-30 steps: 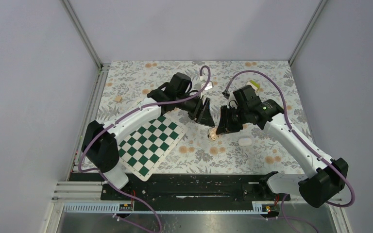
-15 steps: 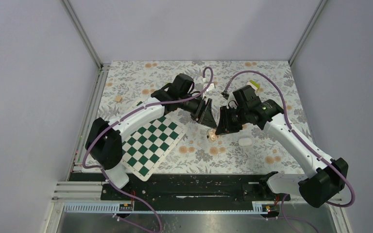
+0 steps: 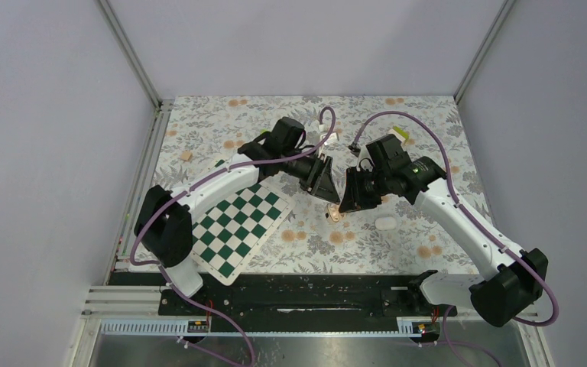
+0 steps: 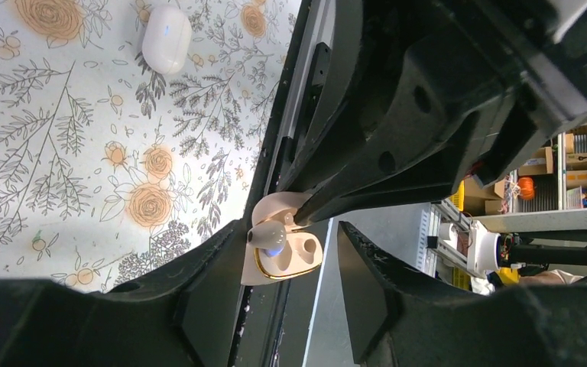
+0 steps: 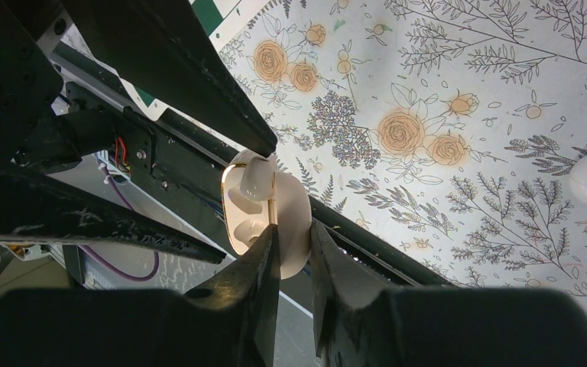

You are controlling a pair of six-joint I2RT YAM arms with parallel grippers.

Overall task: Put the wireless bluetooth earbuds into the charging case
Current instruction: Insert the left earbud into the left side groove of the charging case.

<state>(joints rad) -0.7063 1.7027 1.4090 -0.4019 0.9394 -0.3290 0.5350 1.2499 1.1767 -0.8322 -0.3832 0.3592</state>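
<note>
Case point(image 3: 335, 212) where?

Over cloth point(image 3: 222, 122), btw my two grippers. R gripper point(image 5: 294, 243) has it: fingers pressed tight on one half of the open case, other half sticking out twd L arm.

L gripper?

L gripper point(image 4: 290, 233): fingers spread, one each side of case.

Bud?

Bud point(image 4: 267, 235) sits at a socket in the free half, blue light showing. One L finger just beside it; touching or not, can't tell.

Else?

White oval thing point(image 4: 167, 38) lies on cloth, well apart.
</note>
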